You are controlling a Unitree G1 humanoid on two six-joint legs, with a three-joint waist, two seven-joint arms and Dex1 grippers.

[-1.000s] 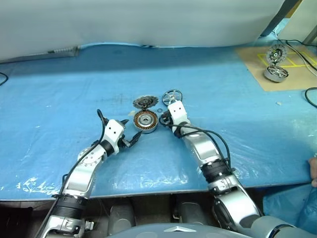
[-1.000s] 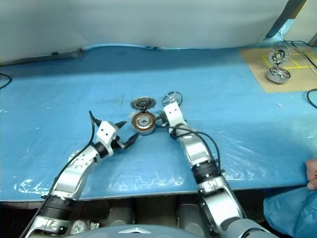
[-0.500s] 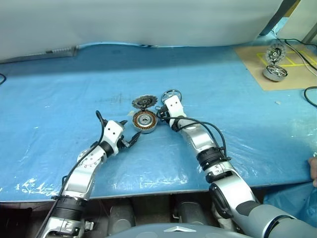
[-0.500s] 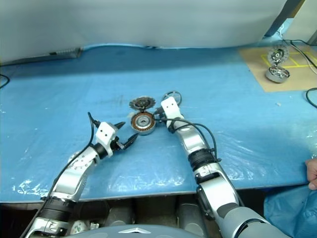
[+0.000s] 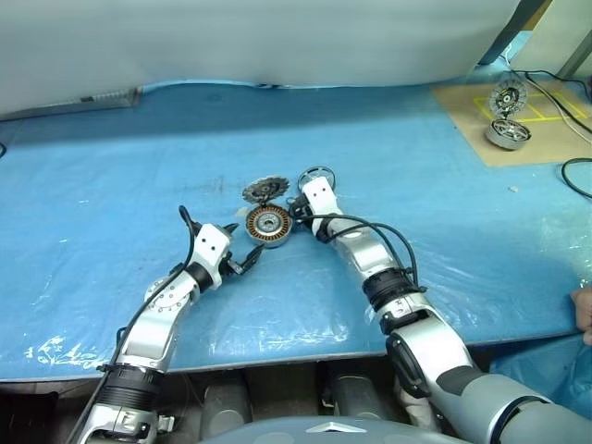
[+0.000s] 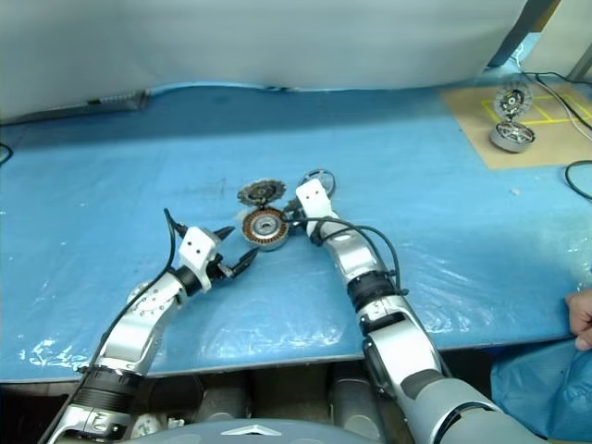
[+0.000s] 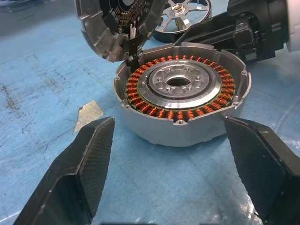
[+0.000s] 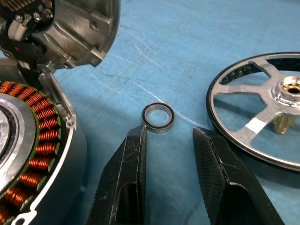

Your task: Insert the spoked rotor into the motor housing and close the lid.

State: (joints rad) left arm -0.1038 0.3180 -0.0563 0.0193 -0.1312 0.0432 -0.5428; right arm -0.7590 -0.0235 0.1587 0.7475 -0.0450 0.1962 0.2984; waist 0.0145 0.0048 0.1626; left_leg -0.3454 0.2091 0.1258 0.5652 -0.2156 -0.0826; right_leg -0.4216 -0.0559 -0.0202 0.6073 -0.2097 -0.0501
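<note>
Blue table sheet (image 5: 111, 166), motor housing (image 5: 269, 225) centre, lid (image 5: 265, 190) raised at 12 o'clock, spoked rotor (image 8: 262, 108) at 2 o'clock, left gripper (image 7: 178, 173) wide open and empty, right gripper (image 8: 169, 140) slightly parted, empty, small ring (image 8: 158, 117) just beyond.

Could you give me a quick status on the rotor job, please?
Left gripper open, facing motor housing. Right gripper part open, empty, over small ring. Spoked rotor on the mat, lid up.

the two eye views look forward and down from high up, taking in the whole blue table (image 5: 111, 166) around the motor housing (image 5: 269, 225). both wrist views sit low and close, the right facing the small ring, the left that housing; all views share it.
</note>
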